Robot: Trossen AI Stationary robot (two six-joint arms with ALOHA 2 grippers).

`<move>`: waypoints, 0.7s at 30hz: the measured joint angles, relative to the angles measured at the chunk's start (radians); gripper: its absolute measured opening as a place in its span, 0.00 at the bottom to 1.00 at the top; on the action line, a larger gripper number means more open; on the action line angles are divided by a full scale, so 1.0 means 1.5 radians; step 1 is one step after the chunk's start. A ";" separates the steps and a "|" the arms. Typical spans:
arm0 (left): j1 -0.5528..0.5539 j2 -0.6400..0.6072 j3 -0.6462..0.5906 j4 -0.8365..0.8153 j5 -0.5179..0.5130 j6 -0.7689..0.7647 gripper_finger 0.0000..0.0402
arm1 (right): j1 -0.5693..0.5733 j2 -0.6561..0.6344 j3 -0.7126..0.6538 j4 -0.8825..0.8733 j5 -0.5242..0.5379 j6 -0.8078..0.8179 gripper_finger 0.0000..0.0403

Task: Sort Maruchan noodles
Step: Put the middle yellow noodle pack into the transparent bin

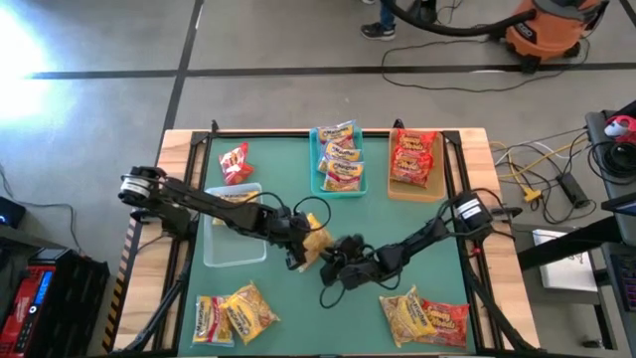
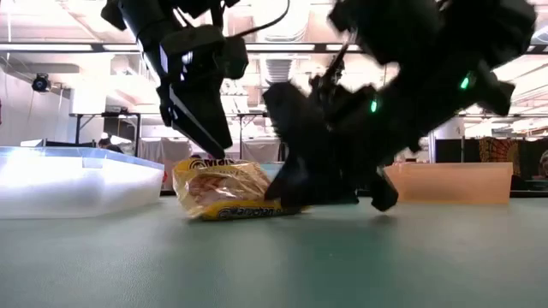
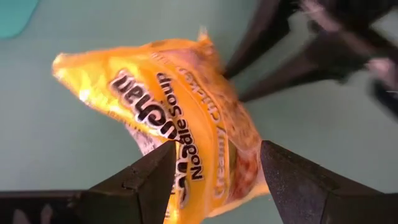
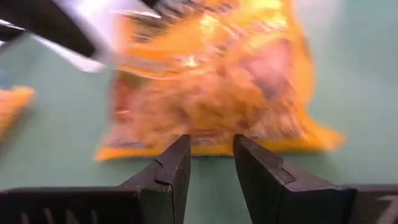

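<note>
We are working at the middle of the counter [image 1: 298, 308], where one yellow packet [image 1: 316, 239] is lying between both arms. We take this packet as our landmark.

Our left gripper [image 3: 214, 171] is standing over the packet with its jaws wide, straddling the wrapper; we cannot confirm a firm hold. Our right gripper [image 4: 210, 163] is sitting just beside the packet's edge with its jaws narrowly parted and nothing between them.

Sorted so far, as we judge it: beyond the packet, the teal tray [image 1: 340, 186] is holding several orange-yellow packets [image 1: 340, 157], and the tan tray [image 1: 415, 189] next to it is holding red packets [image 1: 412, 159]. The clear tray [image 1: 234, 254], just beside the packet on the left arm's side, is holding a yellow packet, partly hidden under the left arm.

Remaining: one red packet [image 1: 235, 164] is lying loose beyond the clear tray, a loose yellow group [image 1: 234, 316] is lying nearer than the packet on the left arm's side, and a mixed yellow-and-red group [image 1: 427, 316] on the right arm's side. We estimate the task at roughly half complete.
</note>
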 joint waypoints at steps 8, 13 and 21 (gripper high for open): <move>0.002 -0.010 -0.007 -0.019 -0.029 -0.003 0.54 | -0.011 0.031 0.003 0.002 0.006 -0.007 0.24; 0.010 -0.008 -0.011 -0.021 -0.077 -0.024 0.54 | -0.015 0.031 0.003 0.002 0.002 -0.019 0.22; 0.010 -0.016 -0.011 -0.043 -0.077 -0.033 0.54 | -0.005 -0.036 -0.001 0.012 -0.017 -0.049 0.21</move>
